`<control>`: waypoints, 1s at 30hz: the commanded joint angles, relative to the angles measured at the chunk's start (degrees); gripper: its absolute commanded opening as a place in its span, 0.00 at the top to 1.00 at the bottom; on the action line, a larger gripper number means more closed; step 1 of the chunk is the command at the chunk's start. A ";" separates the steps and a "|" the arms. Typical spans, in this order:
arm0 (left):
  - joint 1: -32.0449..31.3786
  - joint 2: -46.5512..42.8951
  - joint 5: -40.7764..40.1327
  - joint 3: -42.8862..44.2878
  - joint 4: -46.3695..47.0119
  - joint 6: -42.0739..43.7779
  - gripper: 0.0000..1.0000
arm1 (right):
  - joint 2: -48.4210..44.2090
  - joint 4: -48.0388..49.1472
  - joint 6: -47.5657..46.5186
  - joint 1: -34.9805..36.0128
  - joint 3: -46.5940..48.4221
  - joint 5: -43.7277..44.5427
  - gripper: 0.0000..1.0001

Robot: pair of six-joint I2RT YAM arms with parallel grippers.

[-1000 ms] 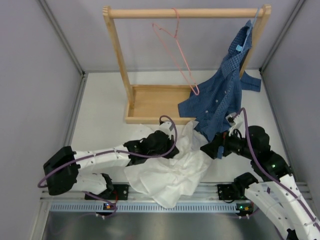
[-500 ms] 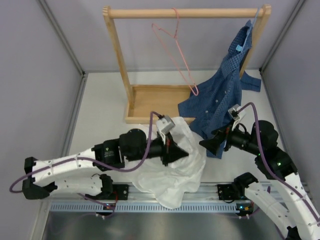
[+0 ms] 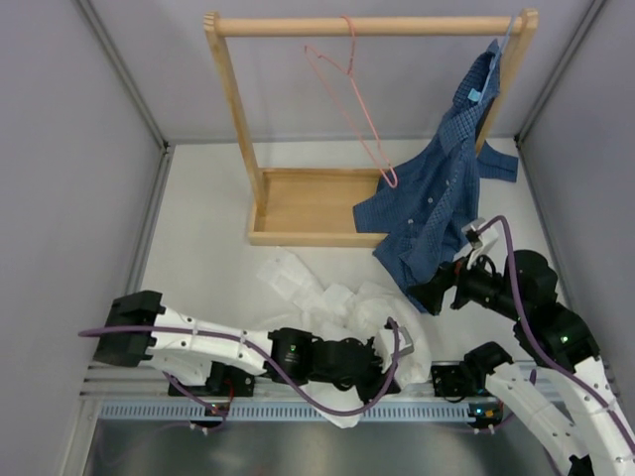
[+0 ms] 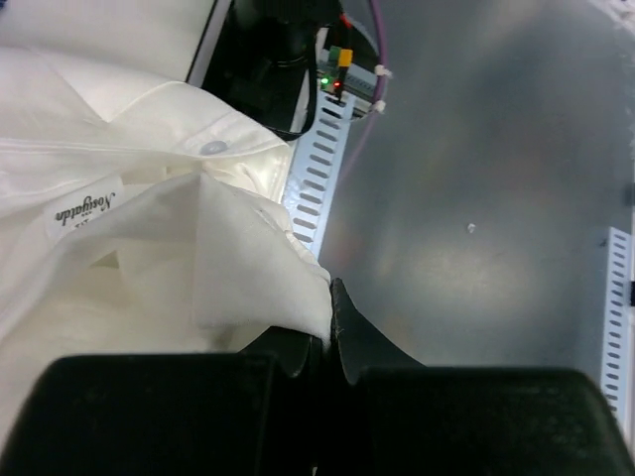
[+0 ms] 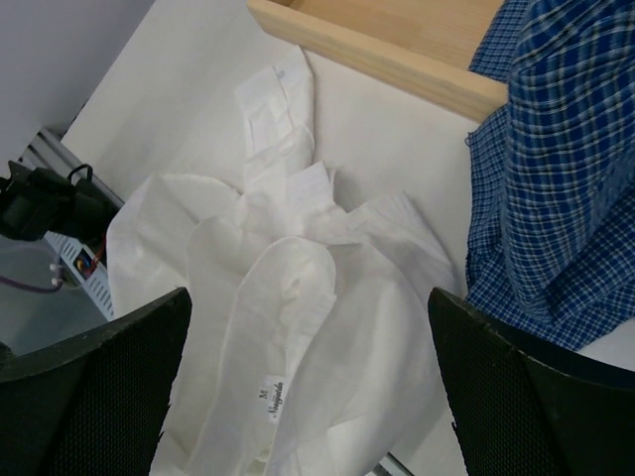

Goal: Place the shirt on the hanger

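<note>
The white shirt (image 3: 337, 302) lies crumpled on the table in front of the wooden rack; its collar with a label shows in both wrist views (image 4: 149, 228) (image 5: 298, 297). My left gripper (image 3: 390, 365) is low at the table's near edge, shut on a fold of the shirt's fabric (image 4: 332, 297). Just to the right of the shirt, my right gripper (image 3: 422, 293) hovers by the blue shirt's lower end, open and empty (image 5: 313, 377). The pink wire hanger (image 3: 352, 99) hangs by its hook from the wooden rail, apart from both grippers.
A wooden rack (image 3: 233, 109) with a tray base (image 3: 308, 203) stands at the back. A dark blue checked shirt (image 3: 442, 188) hangs from its right post and drapes onto the table beside my right gripper (image 5: 556, 149). A metal rail (image 4: 317, 169) runs along the near edge.
My left arm has swung down to the near edge with the shirt's fabric pinched, dragging the shirt forward and stretching it out. The right gripper stayed open and rose slightly.
</note>
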 commanded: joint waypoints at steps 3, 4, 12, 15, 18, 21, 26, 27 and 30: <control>-0.60 -3.35 2.75 -7.96 5.82 -3.65 1.00 | 0.74 2.47 1.65 0.80 -3.86 -9.48 0.04; -0.86 -4.31 1.71 -9.47 5.90 -6.45 1.00 | 1.53 3.62 2.00 0.80 -6.22 -11.50 0.07; -1.21 -12.40 -15.88 -21.43 -4.21 -28.61 1.00 | 10.14 11.35 6.22 11.42 -12.13 -4.24 0.19; -1.30 -11.36 -15.53 -21.88 -2.27 -28.54 1.00 | 16.72 14.17 8.06 22.05 -11.34 5.67 0.20; -1.30 -9.86 -15.61 -20.12 -2.36 -27.84 1.00 | 24.19 13.83 10.00 30.32 -8.71 19.74 0.22; -1.30 -8.89 -15.87 -19.59 -2.53 -27.57 1.00 | 29.39 15.75 10.71 31.65 -7.73 25.48 0.29; -1.30 -11.61 -18.07 -20.38 -4.99 -28.97 1.00 | 33.79 19.35 10.80 31.74 -7.82 27.85 0.42; -1.30 -13.61 -18.68 -20.90 -6.56 -29.93 1.00 | 33.79 20.14 10.62 31.74 -7.82 27.68 0.52; -1.30 -18.97 -23.24 -19.78 -11.39 -32.39 1.00 | 31.69 18.49 10.18 32.18 -5.73 31.34 1.00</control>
